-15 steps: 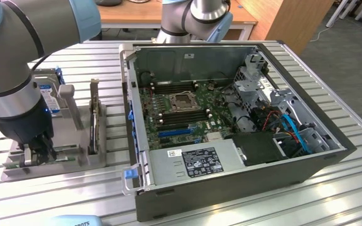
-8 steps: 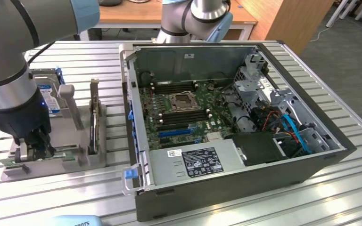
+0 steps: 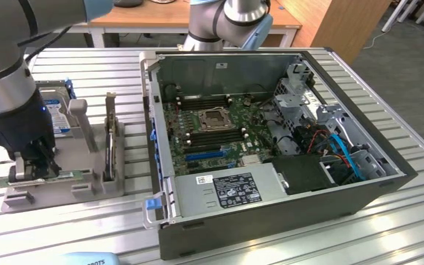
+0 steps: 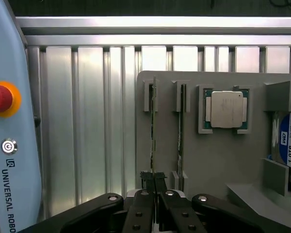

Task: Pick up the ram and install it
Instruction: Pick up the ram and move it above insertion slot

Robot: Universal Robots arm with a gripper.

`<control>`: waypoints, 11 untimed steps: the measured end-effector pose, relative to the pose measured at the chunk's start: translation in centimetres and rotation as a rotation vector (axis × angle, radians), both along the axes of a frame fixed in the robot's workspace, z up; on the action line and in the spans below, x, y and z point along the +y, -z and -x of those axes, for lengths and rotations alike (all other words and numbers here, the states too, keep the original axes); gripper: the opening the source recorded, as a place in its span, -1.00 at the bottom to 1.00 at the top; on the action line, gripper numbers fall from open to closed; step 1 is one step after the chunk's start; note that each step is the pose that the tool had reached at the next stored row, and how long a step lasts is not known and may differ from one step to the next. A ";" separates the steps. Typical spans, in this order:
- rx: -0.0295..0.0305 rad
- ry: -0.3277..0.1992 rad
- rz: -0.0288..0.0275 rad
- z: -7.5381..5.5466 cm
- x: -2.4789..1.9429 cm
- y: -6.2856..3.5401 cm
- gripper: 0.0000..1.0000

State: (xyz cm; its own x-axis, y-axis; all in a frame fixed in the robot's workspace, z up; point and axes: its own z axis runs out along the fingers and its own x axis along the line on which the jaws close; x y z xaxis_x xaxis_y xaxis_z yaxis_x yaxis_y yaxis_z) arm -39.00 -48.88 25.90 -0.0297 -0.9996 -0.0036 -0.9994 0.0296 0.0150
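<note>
The gripper (image 4: pixel 153 180) is pinching closed on the ram (image 4: pixel 153 121), which is already lifted out of its slot of the grey holder (image 4: pixel 208 160), just beside a second card (image 4: pixel 182 121). Doing this well is looking like a straight lift away from the slot, no twisting, staying clear of that neighbour. The open computer case (image 3: pixel 271 221) is sitting well apart. The bite on the board is probably shallow, but the fingertips are hiding the contact

green ram (image 3: pixel 66 175), grey holder (image 3: pixel 94 190), blk fingers (image 4: pixel 146 179), silver CPU (image 4: pixel 226 109), blue PC cables (image 3: pixel 342 152)
</note>
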 end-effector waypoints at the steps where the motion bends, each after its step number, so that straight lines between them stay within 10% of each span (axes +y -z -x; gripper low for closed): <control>1: -0.0001 0.000 0.0000 0.0 0.00 -0.29 -0.76; 11: 0.0000 0.000 0.0000 0.0 0.00 -3.49 -0.76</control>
State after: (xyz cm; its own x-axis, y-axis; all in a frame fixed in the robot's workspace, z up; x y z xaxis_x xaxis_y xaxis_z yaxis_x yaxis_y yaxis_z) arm -38.99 -48.88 29.38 -0.0296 -0.9996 -0.0036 -0.9995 0.0296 0.0150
